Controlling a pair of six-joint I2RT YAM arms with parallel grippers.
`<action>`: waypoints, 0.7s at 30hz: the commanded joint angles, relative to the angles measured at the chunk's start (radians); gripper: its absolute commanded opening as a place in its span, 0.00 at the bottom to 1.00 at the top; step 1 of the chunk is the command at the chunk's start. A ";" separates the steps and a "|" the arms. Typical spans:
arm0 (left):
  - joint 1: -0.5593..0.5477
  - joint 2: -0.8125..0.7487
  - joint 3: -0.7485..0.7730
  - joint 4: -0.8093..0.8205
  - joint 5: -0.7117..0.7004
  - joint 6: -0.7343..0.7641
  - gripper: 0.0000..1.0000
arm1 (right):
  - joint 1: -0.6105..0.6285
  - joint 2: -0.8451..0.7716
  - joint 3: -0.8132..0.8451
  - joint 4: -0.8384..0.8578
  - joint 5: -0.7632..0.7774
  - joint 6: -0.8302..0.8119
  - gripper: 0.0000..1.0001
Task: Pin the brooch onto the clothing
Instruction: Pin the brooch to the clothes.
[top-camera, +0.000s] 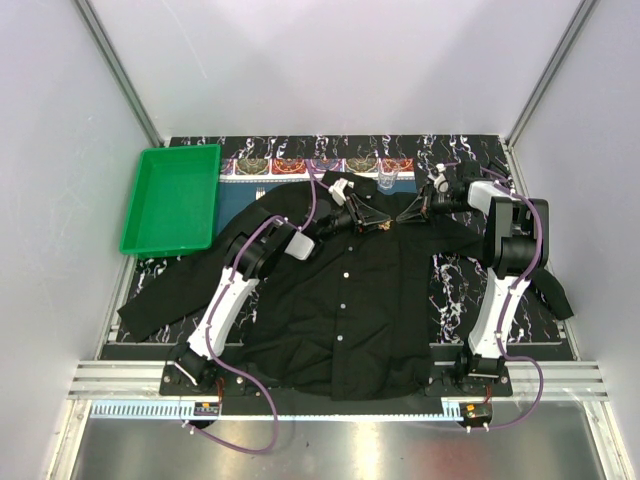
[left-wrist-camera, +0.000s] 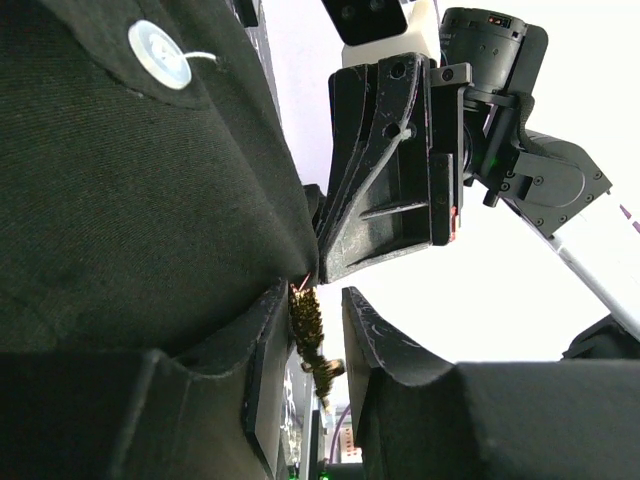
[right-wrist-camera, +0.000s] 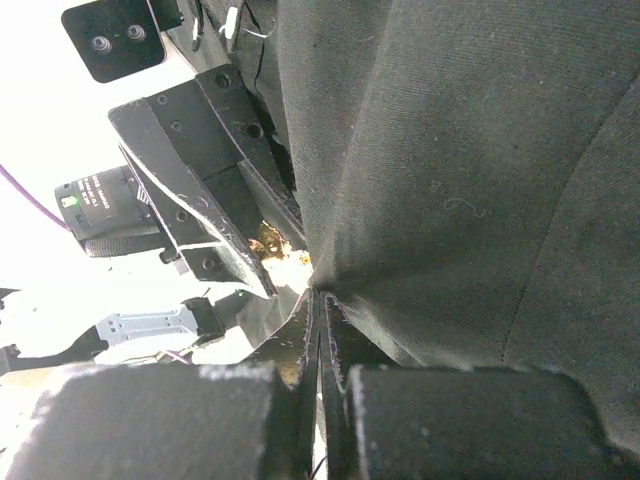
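**Brooch at the shirt front, between my two hands**

My left hand (left-wrist-camera: 318, 300) reaches in from the left to the upper front of the black shirt (top-camera: 340, 300), just below the collar. Its fingers stand apart. The golden brooch (left-wrist-camera: 308, 335) hangs in the gap, lying against the inner face of the finger nearer the cloth, with light showing between it and the other finger (left-wrist-camera: 395, 350). The brooch's upper end meets the fabric where a fold bulges out. A white button (left-wrist-camera: 160, 55) sits on the cloth a little way off.

My right hand (right-wrist-camera: 320, 300) comes in from the opposite side, its tips facing those of the left and almost touching them. Its fingers are pressed together, and the creases of the shirt run down to their tips (I cannot tell whether any cloth is caught between them).

From above, the shirt lies spread flat with sleeves out on the dark marbled bench (top-camera: 450, 290), its collar end over a blue patterned placemat (top-camera: 300, 165). A small clear glass (top-camera: 387, 181) stands just behind the collar, and a green tray (top-camera: 172, 200) sits at the far left, apart from the shirt's body.
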 joint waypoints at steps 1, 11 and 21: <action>-0.012 -0.009 -0.052 0.113 -0.034 -0.022 0.31 | -0.014 -0.032 -0.009 0.012 -0.005 -0.017 0.00; -0.012 -0.022 -0.058 0.094 -0.036 0.000 0.34 | -0.031 -0.046 -0.032 0.014 -0.009 -0.027 0.00; -0.006 -0.057 -0.086 0.129 -0.039 0.018 0.40 | -0.036 -0.063 -0.030 0.017 0.000 -0.031 0.00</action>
